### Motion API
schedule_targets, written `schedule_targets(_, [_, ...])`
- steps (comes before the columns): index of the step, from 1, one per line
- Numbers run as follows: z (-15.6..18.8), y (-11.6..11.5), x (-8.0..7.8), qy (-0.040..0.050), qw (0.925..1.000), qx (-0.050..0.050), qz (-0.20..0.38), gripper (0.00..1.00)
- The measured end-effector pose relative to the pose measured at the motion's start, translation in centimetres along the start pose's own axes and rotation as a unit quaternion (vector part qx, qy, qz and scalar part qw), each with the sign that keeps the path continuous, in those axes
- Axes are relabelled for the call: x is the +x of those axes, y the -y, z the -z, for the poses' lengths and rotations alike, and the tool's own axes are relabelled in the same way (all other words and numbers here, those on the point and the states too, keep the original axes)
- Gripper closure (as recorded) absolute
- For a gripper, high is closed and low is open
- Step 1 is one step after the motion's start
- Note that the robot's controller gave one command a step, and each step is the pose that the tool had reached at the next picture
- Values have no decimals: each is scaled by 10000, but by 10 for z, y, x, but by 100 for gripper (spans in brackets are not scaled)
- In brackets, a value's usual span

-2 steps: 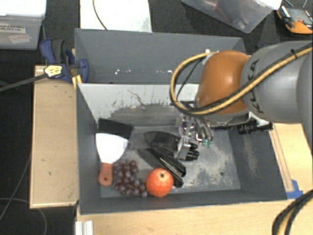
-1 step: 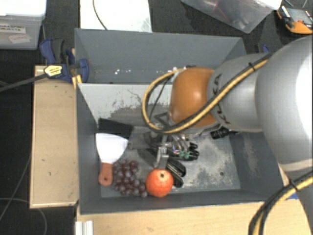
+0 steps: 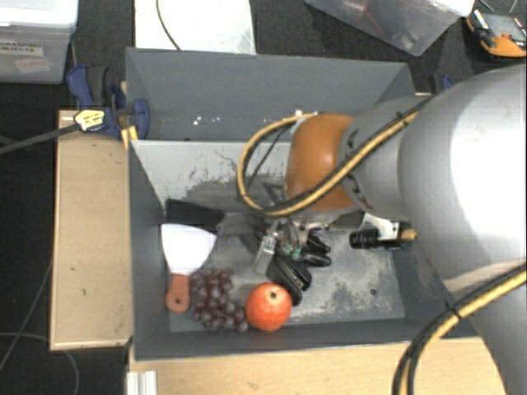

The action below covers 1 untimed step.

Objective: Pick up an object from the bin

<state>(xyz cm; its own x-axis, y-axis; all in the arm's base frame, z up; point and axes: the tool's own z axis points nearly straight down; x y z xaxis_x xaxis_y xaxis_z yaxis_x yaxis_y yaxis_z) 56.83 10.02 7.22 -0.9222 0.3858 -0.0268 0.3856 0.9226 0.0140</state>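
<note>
**Tool low in the bin, round red fruit nearest**

The tool (image 3: 280,263) hangs low over the middle of the grey metal bin (image 3: 156,188), beneath the arm's orange wrist cover (image 3: 317,167). Its dark parts merge with the shadow under it, so I cannot tell whether it is released or clenched, and nothing can be made out gripped in it.

The likeliest pick is the round, glossy red-orange fruit (image 3: 268,307), apple-like, lying just beside the tool and close to the bin's front wall. On its left it touches a bunch of dark purple grapes (image 3: 216,299). A small black bottle-shaped thing with a gold tip (image 3: 375,239) lies apart on the other side, near the arm.

The main risk is the fruit's shape. It looks smooth and round, so a pinch closing off-centre would probably squirt it out or set it rolling. The front wall leaves little room to come down on that side, and a scrape there could knock the approach askew. The grapes sit so close that a wide approach may snag or drag them along.
</note>
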Motion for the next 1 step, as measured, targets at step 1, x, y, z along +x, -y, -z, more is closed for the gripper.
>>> schedule_targets(1, [2, -14, -8, -24, 10000, -10, -25, 100])
